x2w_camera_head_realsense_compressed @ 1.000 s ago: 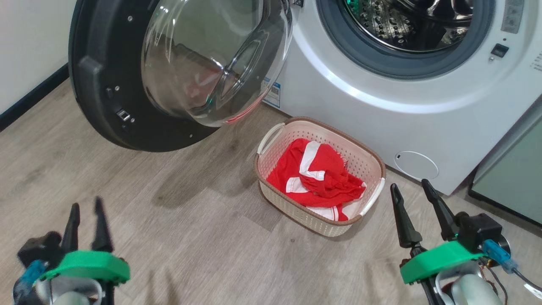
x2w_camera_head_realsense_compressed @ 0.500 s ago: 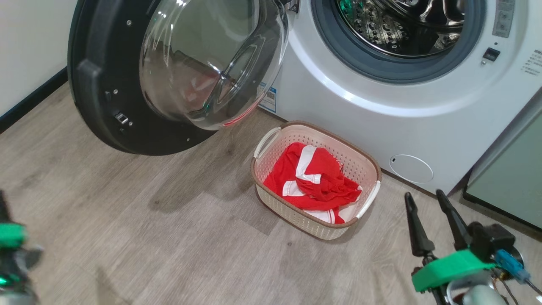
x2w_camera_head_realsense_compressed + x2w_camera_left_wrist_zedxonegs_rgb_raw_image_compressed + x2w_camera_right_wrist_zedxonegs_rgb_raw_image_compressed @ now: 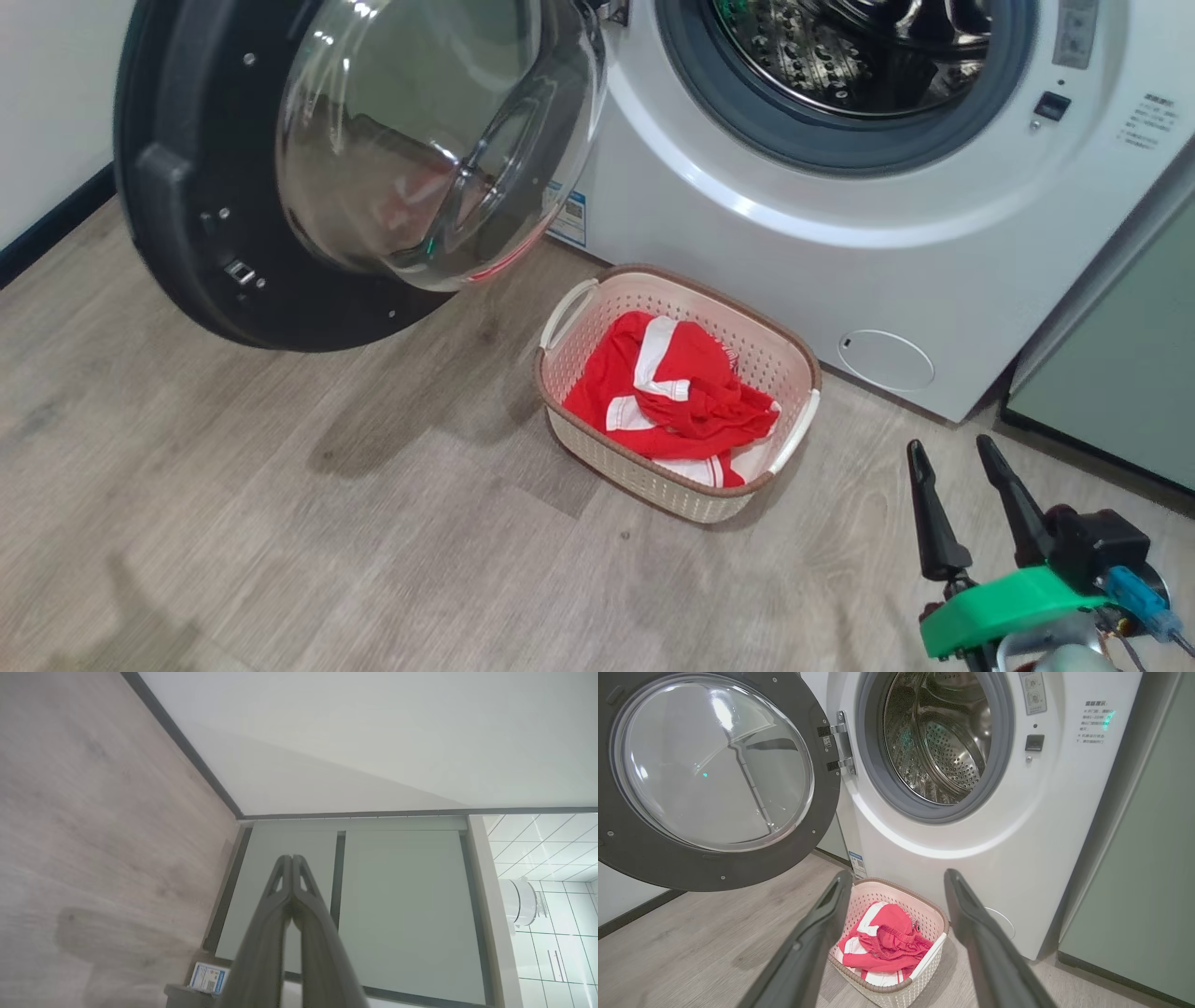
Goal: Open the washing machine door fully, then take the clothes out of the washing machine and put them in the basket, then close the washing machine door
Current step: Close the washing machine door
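The washing machine (image 3: 840, 224) (image 3: 952, 844) stands with its door (image 3: 187, 215) (image 3: 714, 779) swung wide open to the left, and the steel drum (image 3: 943, 742) looks bare inside. On the floor in front sits the basket (image 3: 789, 359) (image 3: 936, 914) holding the red and white clothes (image 3: 677, 392) (image 3: 887, 947). My right gripper (image 3: 950, 455) (image 3: 899, 879) hovers open to the right of the basket with nothing between its fingers. In the left wrist view my left gripper (image 3: 292, 858) is shut on nothing, facing pale green cabinet doors.
A pale green cabinet (image 3: 1120, 373) (image 3: 1148, 858) flanks the washer's right side. More green cabinet doors (image 3: 402, 905) and a white wall with a dark skirting board (image 3: 187, 746) show in the left wrist view. Wooden floor (image 3: 280, 523) spreads left of the basket.
My left gripper has shut and swung out of the head view to the left. The head camera has shifted, so the whole scene sits further left. The right gripper stays open.
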Robot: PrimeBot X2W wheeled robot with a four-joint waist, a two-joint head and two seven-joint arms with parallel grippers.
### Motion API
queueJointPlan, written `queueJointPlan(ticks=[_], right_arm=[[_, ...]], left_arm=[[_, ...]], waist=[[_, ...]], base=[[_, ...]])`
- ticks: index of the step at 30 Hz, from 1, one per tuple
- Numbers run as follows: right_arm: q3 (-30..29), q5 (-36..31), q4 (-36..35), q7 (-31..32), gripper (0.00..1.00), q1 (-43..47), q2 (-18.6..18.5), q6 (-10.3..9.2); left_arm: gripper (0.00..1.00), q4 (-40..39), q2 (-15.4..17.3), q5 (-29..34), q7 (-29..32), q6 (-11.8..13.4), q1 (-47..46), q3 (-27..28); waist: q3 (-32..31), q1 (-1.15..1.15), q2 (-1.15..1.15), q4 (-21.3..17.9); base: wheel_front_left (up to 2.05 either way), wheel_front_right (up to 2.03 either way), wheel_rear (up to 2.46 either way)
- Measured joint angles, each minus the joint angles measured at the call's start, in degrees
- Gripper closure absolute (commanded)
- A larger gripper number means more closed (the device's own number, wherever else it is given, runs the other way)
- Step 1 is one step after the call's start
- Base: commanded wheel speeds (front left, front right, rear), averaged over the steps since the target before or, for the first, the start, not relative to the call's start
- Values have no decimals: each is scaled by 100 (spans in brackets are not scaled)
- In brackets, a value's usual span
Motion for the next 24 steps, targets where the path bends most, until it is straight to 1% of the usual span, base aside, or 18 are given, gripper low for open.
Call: queueJointPlan(ticks=[2, 5, 7, 8, 9, 13, 14, 16, 24], right_arm=[[20, 0, 2, 0, 0, 1, -4, 0], [48, 0, 5, 0, 0, -3, -55, 0], [81, 0, 5, 0, 0, -18, -104, 0], [104, 0, 5, 0, 0, -44, -138, 0], [118, 0, 4, 0, 0, -57, -152, 0], [207, 0, 4, 0, 0, -93, -204, 0], [213, 0, 3, 0, 0, -98, -221, 0], [215, 0, 3, 0, 0, -113, -270, 0], [205, 0, -5, 0, 0, -190, -401, 0]], left_arm=[[100, 256, 144, 0, 234, 168, -231, -44], [100, 467, 170, 34, 587, 304, -519, -259], [100, 498, 142, 101, 833, 299, -695, -415], [100, 510, 143, 109, 1115, 252, -815, -513], [100, 516, 145, 109, 1255, 241, -848, -553], [100, 550, 160, 108, 1660, 132, -856, -648], [100, 550, 169, 108, 1717, 90, -856, -651], [100, 543, 187, 107, 1775, 90, -856, -650], [100, 442, 194, 98, 1825, -8, -851, -625]], waist=[[13, 0, 0, -55], [52, 0, 0, -131], [75, 0, 0, -191], [104, 0, 0, -264], [122, 0, 0, -304], [204, 0, 0, -499], [230, 0, 0, -553], [290, 0, 0, -657], [513, 0, 0, -1007]], base=[[0, 0, 0], [0, 0, 0], [0, 0, 0], [0, 0, 0], [0, 0, 0], [0, 0, 0], [0, 0, 0], [0, 0, 0], [0, 0, 0]])
